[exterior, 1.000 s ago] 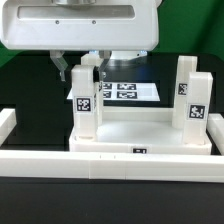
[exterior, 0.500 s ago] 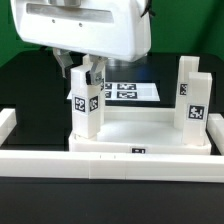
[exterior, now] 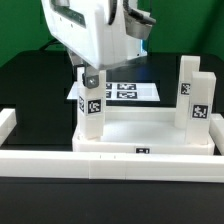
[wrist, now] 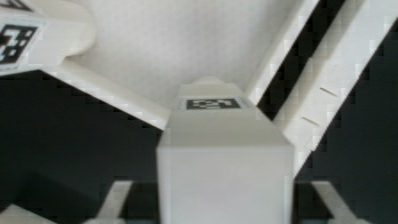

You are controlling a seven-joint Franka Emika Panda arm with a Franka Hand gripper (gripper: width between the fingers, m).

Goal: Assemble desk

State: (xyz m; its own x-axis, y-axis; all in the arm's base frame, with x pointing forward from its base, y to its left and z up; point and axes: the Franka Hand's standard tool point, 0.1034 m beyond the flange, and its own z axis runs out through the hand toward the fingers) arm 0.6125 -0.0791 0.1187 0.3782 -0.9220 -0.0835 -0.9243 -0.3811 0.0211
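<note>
Over the desk top (exterior: 150, 128) the middle lies open; upright legs (exterior: 193, 98) block both its corners, the marker board (exterior: 128, 91) lying flat behind.

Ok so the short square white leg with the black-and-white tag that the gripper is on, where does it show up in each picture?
Exterior view: the short square white tagged leg stands upright at the desk top's corner on the exterior view's left, under the gripper.
Wrist view: the same leg fills the centre, its tagged end pointing away, fingers on either side.
Shared landmark: the large white tray-like desk top.
</note>
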